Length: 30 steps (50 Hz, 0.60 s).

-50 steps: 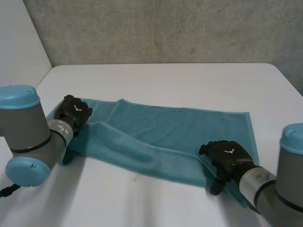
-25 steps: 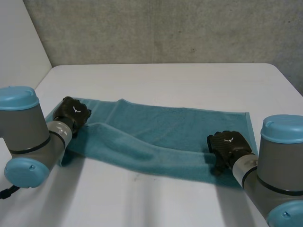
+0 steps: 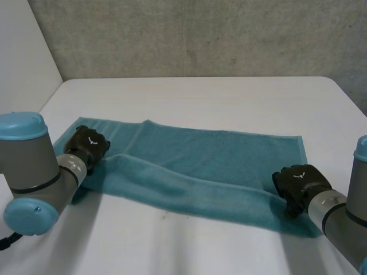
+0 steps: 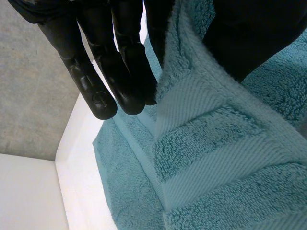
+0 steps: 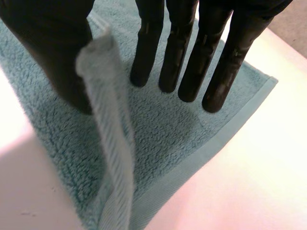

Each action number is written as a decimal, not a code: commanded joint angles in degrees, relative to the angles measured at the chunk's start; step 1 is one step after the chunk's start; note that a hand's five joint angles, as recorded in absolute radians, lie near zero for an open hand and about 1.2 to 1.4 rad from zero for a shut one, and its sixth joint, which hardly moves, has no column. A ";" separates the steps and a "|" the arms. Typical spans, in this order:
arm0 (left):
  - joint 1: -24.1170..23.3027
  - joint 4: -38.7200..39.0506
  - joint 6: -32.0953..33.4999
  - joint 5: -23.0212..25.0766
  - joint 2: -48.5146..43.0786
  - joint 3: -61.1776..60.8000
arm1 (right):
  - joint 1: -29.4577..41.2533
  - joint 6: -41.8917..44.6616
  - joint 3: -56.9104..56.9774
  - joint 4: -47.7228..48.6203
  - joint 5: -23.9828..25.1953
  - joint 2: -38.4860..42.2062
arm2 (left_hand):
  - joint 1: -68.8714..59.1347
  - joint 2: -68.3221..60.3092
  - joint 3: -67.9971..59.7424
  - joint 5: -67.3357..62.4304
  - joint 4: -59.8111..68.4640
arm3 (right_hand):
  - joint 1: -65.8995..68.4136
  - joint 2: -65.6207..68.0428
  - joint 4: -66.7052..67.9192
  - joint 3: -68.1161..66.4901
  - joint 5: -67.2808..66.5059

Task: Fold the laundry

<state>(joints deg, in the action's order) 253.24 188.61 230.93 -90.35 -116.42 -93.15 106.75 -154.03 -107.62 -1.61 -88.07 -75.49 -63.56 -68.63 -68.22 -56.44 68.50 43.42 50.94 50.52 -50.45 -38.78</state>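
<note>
One teal towel (image 3: 218, 154) is spread from left to right across the white table (image 3: 200, 97), with its near long edge doubled over toward the middle. Its left end is pinched between the straight fingers and thumb of the left hand (image 3: 88, 144). Its near right corner is lifted and held likewise by the right hand (image 3: 298, 182). A small white mark is seen on the back of each of the two hands.

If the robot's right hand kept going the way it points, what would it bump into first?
The teal towel: the right hand points down at its flat layer, which seems close ahead, though depth is hard to judge.
</note>
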 commanded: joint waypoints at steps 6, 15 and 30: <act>1.11 0.18 -0.13 0.00 -0.03 -1.86 | -4.35 2.50 -0.13 -0.41 3.95 -5.01 | 23.01 28.07 27.67 25.89 -27.95 | 36.58 29.06 29.48 -29.55 -31.22; 4.89 2.29 0.05 -0.09 0.58 -4.84 | -12.35 10.51 0.66 -0.41 4.39 -13.11 | 29.12 34.19 33.78 32.00 -34.06 | 36.58 29.06 29.48 -29.55 -31.22; 7.53 2.11 -0.04 0.00 8.76 -14.16 | -17.10 14.02 -0.66 -1.37 7.03 -14.87 | -13.85 -8.78 -9.19 -10.97 8.91 | 36.58 29.06 29.48 -29.55 -31.22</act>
<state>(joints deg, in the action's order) 260.66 190.83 231.00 -90.45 -111.16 -103.76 89.10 -140.25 -107.39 -2.35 -81.31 -91.01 -35.92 -34.98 -35.04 -24.35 34.98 55.47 67.09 68.09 -67.58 -55.65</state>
